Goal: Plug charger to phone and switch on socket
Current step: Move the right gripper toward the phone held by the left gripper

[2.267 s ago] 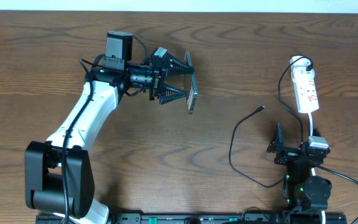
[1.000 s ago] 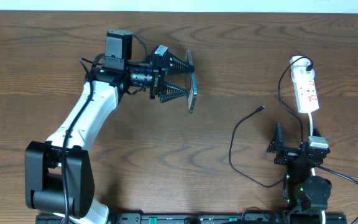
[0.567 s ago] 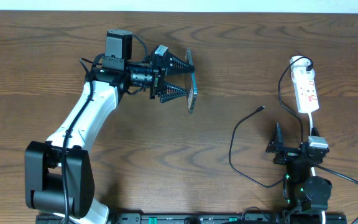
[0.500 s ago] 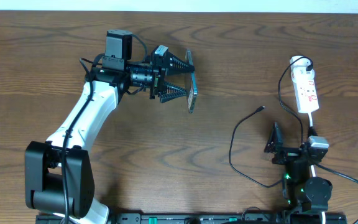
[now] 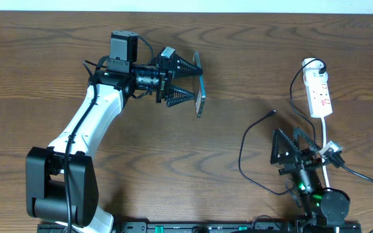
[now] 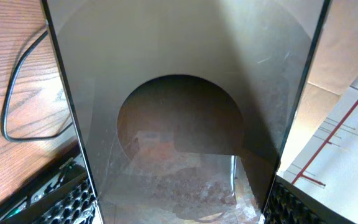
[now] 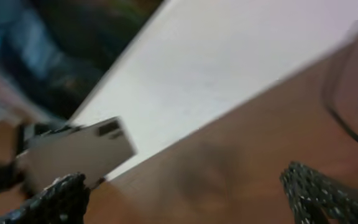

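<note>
My L gripper (image 5: 195, 83) clamps phone (image 5: 200, 110) on edge, upright. My R gripper (image 5: 293, 146) open, empty; charger (image 5: 241, 155) tip just ahead-left, socket (image 5: 320, 96) beyond. Risk: pinch misses thin charger; crooked tip shoves phone loose.

The left arm (image 5: 86, 123) has a white shell, black joints and ribbed black pincer fingers (image 5: 181, 65).
</note>
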`<control>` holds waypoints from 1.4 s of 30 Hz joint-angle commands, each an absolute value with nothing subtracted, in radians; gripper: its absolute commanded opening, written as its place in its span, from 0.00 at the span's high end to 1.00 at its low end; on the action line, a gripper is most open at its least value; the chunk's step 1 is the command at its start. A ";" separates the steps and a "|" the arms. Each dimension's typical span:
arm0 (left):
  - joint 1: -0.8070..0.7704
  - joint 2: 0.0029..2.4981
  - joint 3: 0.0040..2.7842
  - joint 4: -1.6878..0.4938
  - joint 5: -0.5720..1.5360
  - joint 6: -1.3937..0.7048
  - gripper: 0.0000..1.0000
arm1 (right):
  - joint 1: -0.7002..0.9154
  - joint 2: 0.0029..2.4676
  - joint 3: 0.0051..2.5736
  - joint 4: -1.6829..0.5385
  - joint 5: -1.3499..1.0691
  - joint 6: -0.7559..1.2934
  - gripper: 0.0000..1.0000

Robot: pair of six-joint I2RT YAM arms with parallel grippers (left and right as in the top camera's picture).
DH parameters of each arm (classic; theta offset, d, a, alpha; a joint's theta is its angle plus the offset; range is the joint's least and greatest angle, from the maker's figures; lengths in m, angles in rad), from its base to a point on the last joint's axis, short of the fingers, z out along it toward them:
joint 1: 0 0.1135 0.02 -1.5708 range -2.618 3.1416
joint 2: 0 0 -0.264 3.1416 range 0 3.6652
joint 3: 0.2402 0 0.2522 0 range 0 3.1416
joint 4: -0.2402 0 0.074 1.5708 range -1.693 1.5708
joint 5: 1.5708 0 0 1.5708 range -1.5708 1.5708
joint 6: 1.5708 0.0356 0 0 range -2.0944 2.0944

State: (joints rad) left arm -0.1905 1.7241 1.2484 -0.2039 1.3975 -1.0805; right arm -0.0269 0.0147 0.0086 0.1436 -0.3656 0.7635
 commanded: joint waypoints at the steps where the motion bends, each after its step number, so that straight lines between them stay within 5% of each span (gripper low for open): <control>1: -0.186 1.699 1.255 -0.196 1.422 -1.087 0.51 | -0.025 0.009 0.028 0.082 -0.498 0.669 0.01; 18: -0.186 1.699 1.255 -0.196 1.402 -1.131 0.51 | 0.060 0.253 0.329 -0.124 -0.545 0.430 0.09; 42: -0.186 1.699 1.255 -0.196 1.402 -1.131 0.51 | 0.883 0.897 0.713 -0.060 0.403 0.366 0.04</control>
State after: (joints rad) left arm -0.1905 1.7241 1.2484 -0.2035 1.3731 -1.1267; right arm 0.8181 0.8543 0.6559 -0.0597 0.1600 0.3992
